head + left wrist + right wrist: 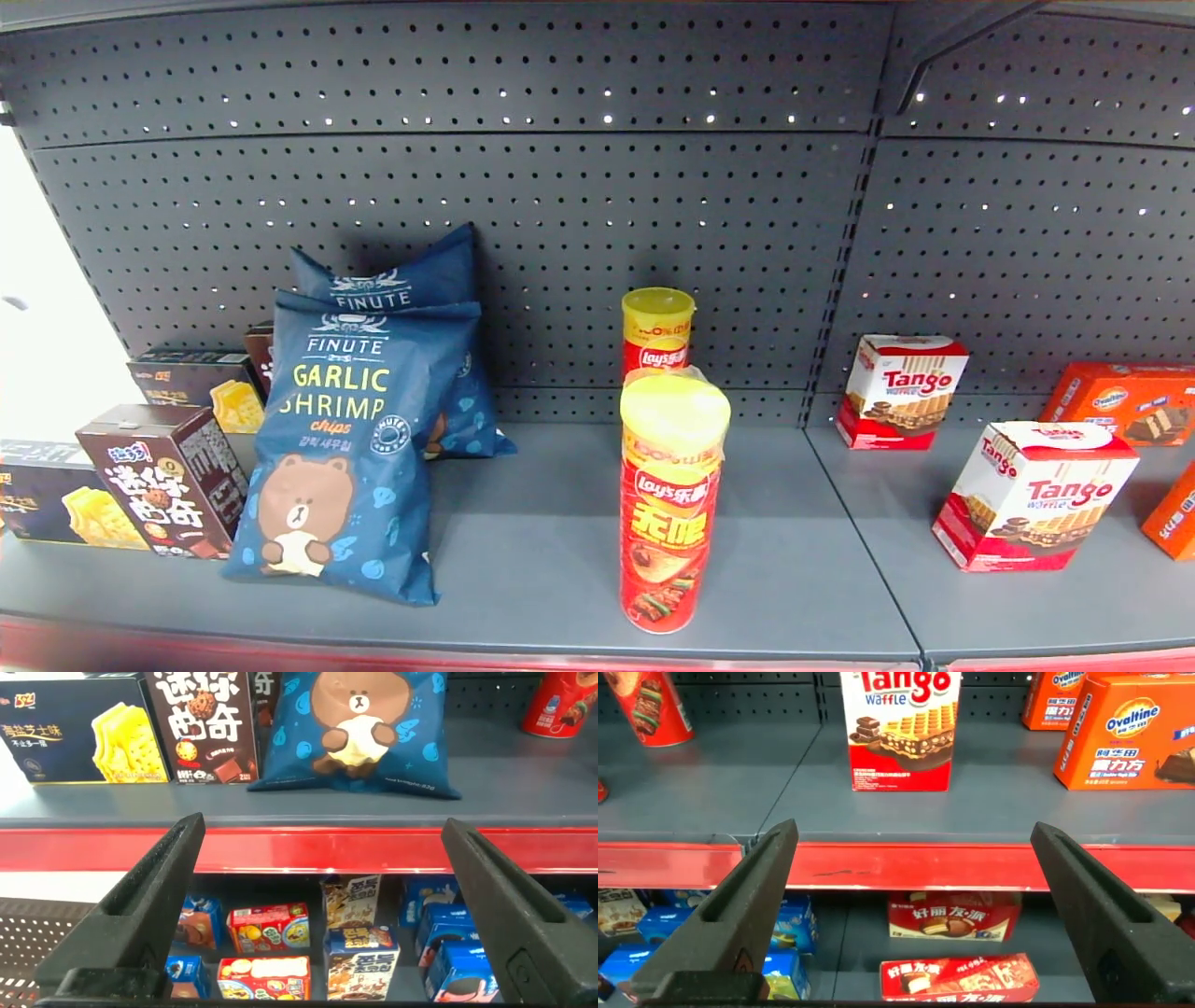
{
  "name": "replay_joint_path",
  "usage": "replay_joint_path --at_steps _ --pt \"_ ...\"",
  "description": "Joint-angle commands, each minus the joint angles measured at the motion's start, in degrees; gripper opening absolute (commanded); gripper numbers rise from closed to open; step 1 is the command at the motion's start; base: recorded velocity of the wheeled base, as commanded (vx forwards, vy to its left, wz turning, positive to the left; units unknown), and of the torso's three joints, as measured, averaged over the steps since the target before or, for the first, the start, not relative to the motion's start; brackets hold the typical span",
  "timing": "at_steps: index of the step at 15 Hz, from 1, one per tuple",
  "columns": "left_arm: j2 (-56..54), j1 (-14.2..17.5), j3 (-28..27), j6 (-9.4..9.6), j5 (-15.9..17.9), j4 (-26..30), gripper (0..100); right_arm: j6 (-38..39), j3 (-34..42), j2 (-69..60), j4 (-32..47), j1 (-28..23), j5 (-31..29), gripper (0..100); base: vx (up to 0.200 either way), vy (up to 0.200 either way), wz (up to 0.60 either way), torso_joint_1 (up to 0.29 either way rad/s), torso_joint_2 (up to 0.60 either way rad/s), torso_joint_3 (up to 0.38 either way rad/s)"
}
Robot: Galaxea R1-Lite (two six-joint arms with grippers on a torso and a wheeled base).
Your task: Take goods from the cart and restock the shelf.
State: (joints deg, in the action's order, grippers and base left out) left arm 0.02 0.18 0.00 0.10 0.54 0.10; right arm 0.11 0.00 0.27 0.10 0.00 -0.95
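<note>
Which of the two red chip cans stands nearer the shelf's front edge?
The front can, whose whole red side shows. The rear can stands right behind it by the pegboard, its lower part hidden.

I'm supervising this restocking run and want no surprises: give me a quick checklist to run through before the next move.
1. Left gripper open and empty: ok.
2. Right gripper open and empty: ok.
3. Goods in hand to place: not ok.
4. Bare space on grey metal shelf beside tall red chip can with yellow lid: ok.
5. That can upright: ok.
6. Front blue chip bag with bear picture steady: cannot tell.
</note>
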Motion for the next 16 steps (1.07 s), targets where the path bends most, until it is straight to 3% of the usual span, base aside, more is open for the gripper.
replay_joint_path --at_steps 1,16 --pt "-0.02 -0.01 0.00 -0.01 -0.01 -0.01 100 -0.11 0.00 -0.27 -0.01 -0.09 -0.98 100 0.000 0.000 0.00 0.000 0.00 0.000" --pt "-0.02 -0.01 0.00 -0.01 0.08 -0.01 100 0.07 0.00 -0.27 -0.01 0.00 -1.51 100 0.000 0.000 0.00 0.000 0.00 0.000"
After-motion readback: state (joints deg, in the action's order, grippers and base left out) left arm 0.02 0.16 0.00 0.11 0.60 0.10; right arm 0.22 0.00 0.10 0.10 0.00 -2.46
